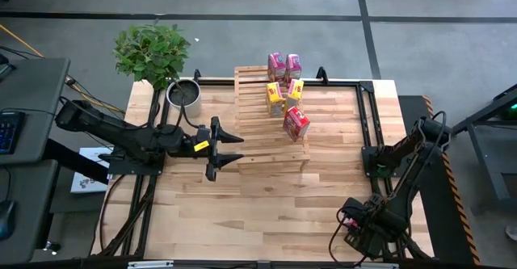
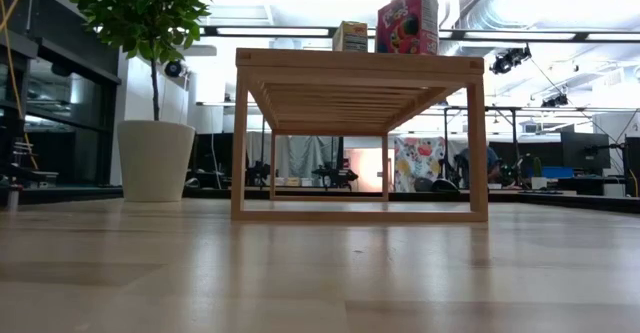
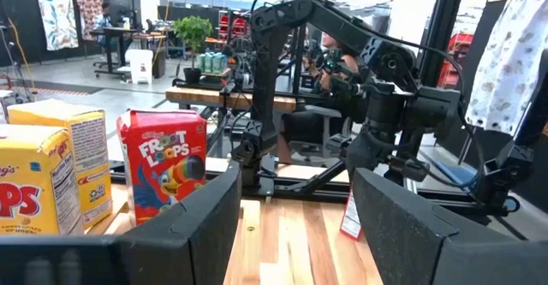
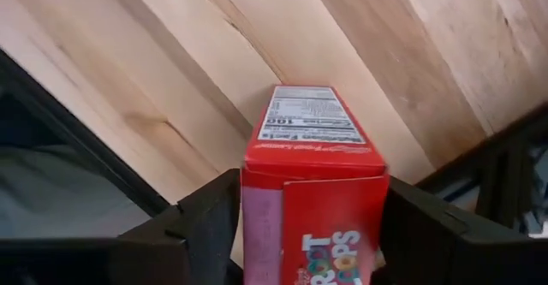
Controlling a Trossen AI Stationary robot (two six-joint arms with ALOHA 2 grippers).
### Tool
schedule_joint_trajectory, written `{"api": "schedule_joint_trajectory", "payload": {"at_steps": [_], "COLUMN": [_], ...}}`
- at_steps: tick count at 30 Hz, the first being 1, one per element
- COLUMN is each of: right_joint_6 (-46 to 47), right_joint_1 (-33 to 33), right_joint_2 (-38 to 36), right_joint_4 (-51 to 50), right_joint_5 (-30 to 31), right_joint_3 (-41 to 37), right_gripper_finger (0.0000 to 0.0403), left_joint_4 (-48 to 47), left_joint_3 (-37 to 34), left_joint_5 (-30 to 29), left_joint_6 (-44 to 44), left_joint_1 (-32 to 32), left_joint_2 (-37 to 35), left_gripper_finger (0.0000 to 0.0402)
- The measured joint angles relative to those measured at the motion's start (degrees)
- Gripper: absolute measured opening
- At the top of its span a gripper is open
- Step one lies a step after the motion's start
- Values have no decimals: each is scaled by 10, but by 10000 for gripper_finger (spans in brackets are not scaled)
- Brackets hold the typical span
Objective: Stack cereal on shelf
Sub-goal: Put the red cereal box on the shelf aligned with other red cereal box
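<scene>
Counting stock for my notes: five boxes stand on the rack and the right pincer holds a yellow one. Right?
Not quite: the box between the right pincer's fingers is red, as the right wrist view shows. Five boxes do stand on the rack.

A butcher-block table (image 1: 266,188) fills the middle of the high view, with a black frame running along its edges. A light slatted wooden shelf (image 1: 254,132) stands on the tabletop in its upper centre, reaching up to the far edge. Five small cereal boxes stand upright on the shelf's right part: two pink boxes (image 1: 284,65) side by side at the top, two yellow boxes (image 1: 284,97) just below them, and one red box (image 1: 296,123) lowest, near the shelf's right edge. A potted plant (image 1: 184,96) sits at the table's upper left corner, just left of the shelf. In the low view, the shelf's top sits raised on legs above the tabletop.
</scene>
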Motion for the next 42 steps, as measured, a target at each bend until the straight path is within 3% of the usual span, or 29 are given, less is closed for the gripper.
{"api": "schedule_joint_trajectory", "payload": {"at_steps": [10,15,21,30,38,42], "right_joint_6": [-96,-244,-441,-682,-785,-805], "right_joint_1": [-13,-47,-141,-341,-449,-469], "right_joint_2": [-6,-6,-6,-5,-4,-4], "right_joint_4": [8,3,-14,-76,-79,-85], "right_joint_5": [94,179,244,245,191,185], "right_joint_3": [54,147,277,363,379,379], "right_gripper_finger": [151,142,141,140,140,140], "left_joint_4": [-3,-10,-40,-36,274,322], "left_joint_3": [0,0,0,-2,-118,-141], "left_joint_5": [-36,-66,-106,-177,-190,-179], "left_joint_6": [15,18,22,40,120,109], "left_joint_1": [0,0,0,-10,-32,-40], "left_joint_2": [-3,-13,-28,-31,-32,-32], "left_gripper_finger": [215,215,215,212,209,209]}}
